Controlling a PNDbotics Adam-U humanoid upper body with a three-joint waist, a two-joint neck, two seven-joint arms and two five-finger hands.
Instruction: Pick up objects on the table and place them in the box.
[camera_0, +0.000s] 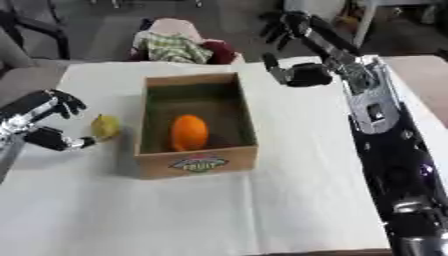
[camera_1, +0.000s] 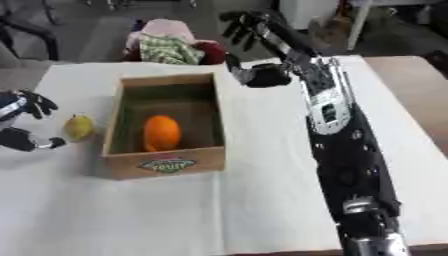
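A cardboard box stands mid-table with an orange fruit lying inside it. A yellow-green pear sits on the white cloth just left of the box. My left hand is beside the pear on its left, fingers and thumb spread around empty air, touching nothing. My right hand is stretched far back beyond the box's right corner, fingers straight and holding nothing, its thumb pointing toward the box.
A white cloth covers the table. Behind the table's far edge sits a pile of fabric, checked green and dark red. A chair stands at back left. My right arm lies along the table's right side.
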